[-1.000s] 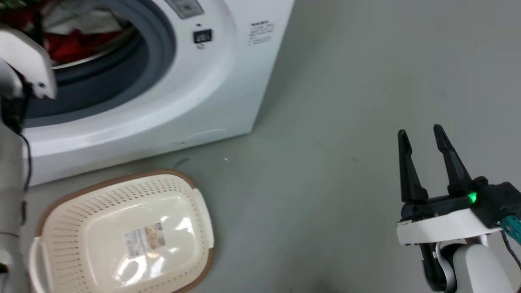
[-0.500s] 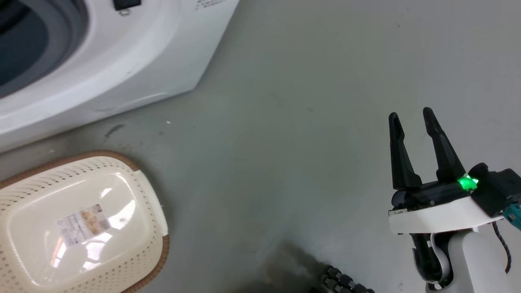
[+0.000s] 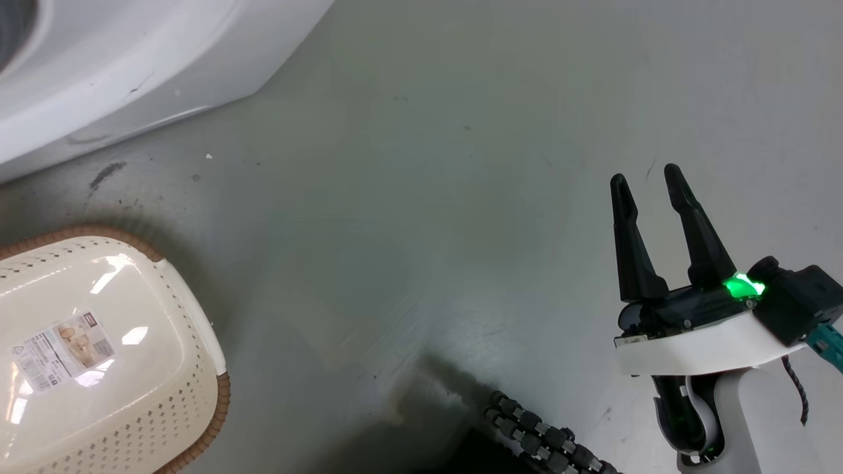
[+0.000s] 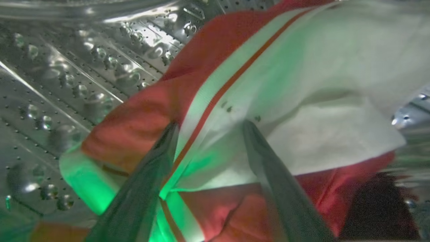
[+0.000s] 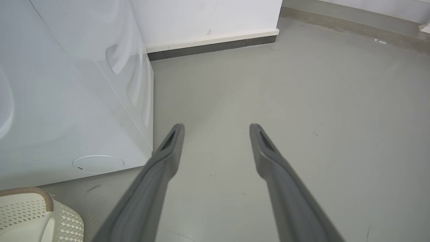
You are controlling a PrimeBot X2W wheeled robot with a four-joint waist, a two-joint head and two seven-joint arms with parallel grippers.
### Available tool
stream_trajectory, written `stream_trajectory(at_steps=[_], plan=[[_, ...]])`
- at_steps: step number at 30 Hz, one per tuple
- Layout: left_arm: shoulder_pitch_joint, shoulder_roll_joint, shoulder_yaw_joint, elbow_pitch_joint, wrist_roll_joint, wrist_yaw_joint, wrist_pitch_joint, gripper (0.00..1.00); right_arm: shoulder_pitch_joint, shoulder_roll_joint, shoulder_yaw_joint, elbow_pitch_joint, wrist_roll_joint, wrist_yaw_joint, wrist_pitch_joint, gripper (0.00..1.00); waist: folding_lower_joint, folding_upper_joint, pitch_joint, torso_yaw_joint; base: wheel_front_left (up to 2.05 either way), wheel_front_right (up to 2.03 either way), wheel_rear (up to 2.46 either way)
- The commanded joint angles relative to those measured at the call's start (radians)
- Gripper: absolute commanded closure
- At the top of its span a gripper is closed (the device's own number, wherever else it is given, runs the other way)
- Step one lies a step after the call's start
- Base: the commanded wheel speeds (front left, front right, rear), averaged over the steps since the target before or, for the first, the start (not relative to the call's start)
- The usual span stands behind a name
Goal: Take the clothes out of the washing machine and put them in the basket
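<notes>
Clothes of soft bright red fabric with white panels and stripes lie bunched inside the shiny perforated steel drum of the large white front-loading washing machine. They sit directly ahead of the left gripper. Its two long dark fingers stand spread wide, a white panel and a thin red stripe between them, and the stripe runs diagonally from near left to far right. The fingertips look to touch the cloth, but I cannot tell whether they press into it. I judge a straight closing here would pinch that white fold. The left arm is plainly the nearer one. The right gripper hangs wide and empty over the bare grey floor at the near right, well apart from the machine. The low cream-white perforated plastic basket with a brown woven-look rim sits at the near left, just in front of the washer and holding no clothes. The head view's edge cuts off part of the basket. How much fabric lies deeper in the drum is hidden.
</notes>
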Motion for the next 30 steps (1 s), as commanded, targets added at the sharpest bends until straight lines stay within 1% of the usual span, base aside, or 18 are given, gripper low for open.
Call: stream_trajectory(at_steps=[1,5,6,7,8,12,14,17,20,21,23,24,30], plan=[[0.018,0.007,0.002,-0.004,-0.006,0.007,0.016,0.0,-0.011,0.002,0.002,-0.004,0.005,0.0,-0.001,0.0,-0.0001,0.0,0.006,-0.001,0.0,0.0,0.0],[0.035,0.013,0.011,-0.044,-0.017,0.036,0.069,0.0,-0.013,0.002,0.007,-0.006,0.015,0.0,-0.001,0.0,-0.0001,0.0,0.013,-0.001,0.0,0.0,0.0],[0.041,0.014,0.012,-0.049,-0.022,0.039,0.083,0.56,-0.014,0.002,0.009,-0.006,0.018,0.0,-0.001,0.0,-0.0001,0.0,0.014,-0.002,0.0,0.0,0.0],[0.045,0.017,0.014,-0.055,-0.025,0.041,0.093,0.84,-0.016,0.002,0.009,-0.01,0.02,0.0,-0.002,0.0,-0.0001,0.0,0.014,-0.002,0.0,0.0,0.0],[0.048,0.018,0.018,-0.058,-0.033,0.043,0.104,1.0,-0.016,0.002,0.009,-0.014,0.02,0.0,-0.002,0.0,-0.0001,0.0,0.015,-0.003,0.0,0.0,0.0],[0.057,0.031,0.029,-0.06,-0.043,0.05,0.093,1.0,-0.015,0.002,0.011,-0.028,0.026,0.0,-0.002,0.0,-0.0001,0.0,0.015,-0.007,0.0,0.0,0.0],[0.056,0.043,0.027,-0.051,-0.04,0.045,0.077,1.0,-0.019,0.002,0.01,-0.03,0.025,0.0,-0.002,0.0,-0.0001,0.0,0.016,-0.009,0.0,0.0,0.0],[0.039,0.053,0.023,-0.033,-0.032,0.037,0.023,1.0,-0.027,0.002,0.018,-0.029,0.021,0.0,-0.002,0.0,-0.0001,0.0,0.012,-0.013,0.0,0.0,0.0],[0.023,0.063,0.011,-0.013,-0.01,0.032,-0.067,1.0,-0.034,0.002,0.028,-0.025,0.02,0.0,-0.002,0.0,-0.0001,0.0,0.002,-0.018,0.0,0.0,0.0],[0.024,0.062,-0.002,-0.001,0.0,0.029,-0.093,1.0,-0.038,0.001,0.025,-0.025,0.001,0.0,-0.002,0.0,-0.0001,0.0,-0.003,-0.015,0.0,0.0,0.0],[0.013,0.049,-0.005,0.027,0.002,0.032,-0.151,1.0,-0.042,0.002,0.028,-0.025,0.012,0.0,-0.002,0.0,-0.0001,0.0,-0.012,-0.009,0.0,0.0,0.0],[0.014,0.04,-0.008,0.047,0.002,0.034,-0.178,1.0,-0.044,0.001,0.027,-0.024,-0.002,0.0,-0.002,0.0,-0.0001,0.0,-0.019,-0.005,0.0,0.0,0.0],[0.058,-0.021,0.003,0.139,-0.024,0.064,-0.348,1.0,-0.037,0.001,0.014,-0.015,-0.015,0.0,-0.002,0.0,-0.0001,0.0,-0.065,0.02,0.0,0.0,0.0]])
